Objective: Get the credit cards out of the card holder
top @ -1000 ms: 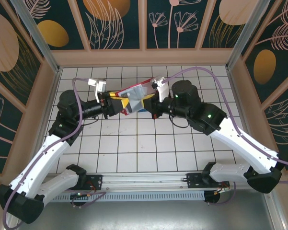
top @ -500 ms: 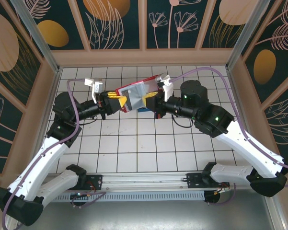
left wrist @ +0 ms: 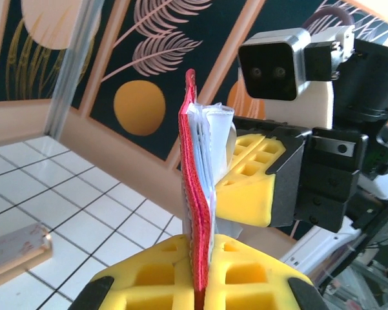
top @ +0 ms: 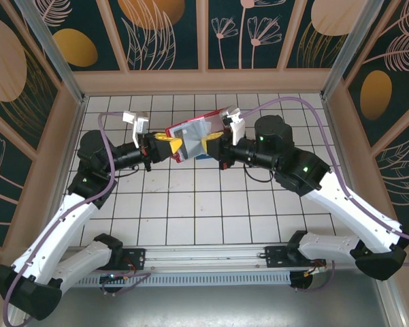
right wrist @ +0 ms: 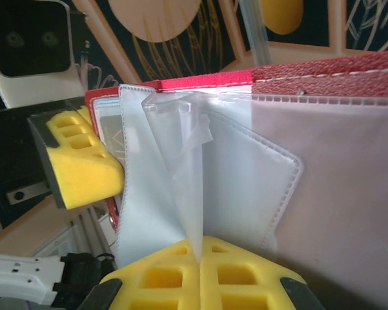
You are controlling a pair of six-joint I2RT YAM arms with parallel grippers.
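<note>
- The card holder (top: 190, 133) is up in the air, off the table (top: 190, 204). From above it hangs near 12 o'clock of the tiled floor, between the two arms
- It is open. The red side faces away and the see-through pockets face the camera above
- The left gripper (top: 166, 144) is at the 9 o'clock end of the card holder. Its yellow fingers are squeezed tight on the red cover. In the left wrist view the cover stands straight up, thin edge toward us, pinched in the left gripper (left wrist: 197, 281)
- The right gripper (top: 208, 145) is at the 3 o'clock end. In the right wrist view the right gripper (right wrist: 200, 261) is pressed together on a clear pocket flap (right wrist: 181, 168) — not on a card
- From above, the long side of the card holder runs from about 8 o'clock to 2 o'clock, from one gripper to the other
- A pale card (right wrist: 111, 139) seems to sit inside a pocket. In the right wrist view it is at about 10 o'clock from the right fingers, just beside the left gripper's yellow pad (right wrist: 77, 161)
- I cannot tell where the dark card is
- I think the card is still inside, so the job is not far along. The left arm is nearer the card, but it is busy holding — the right fingers would have to let go of the flap and reach toward 10 o'clock
- A small block (left wrist: 16, 248) lies on the tiles, well apart from all this
</note>
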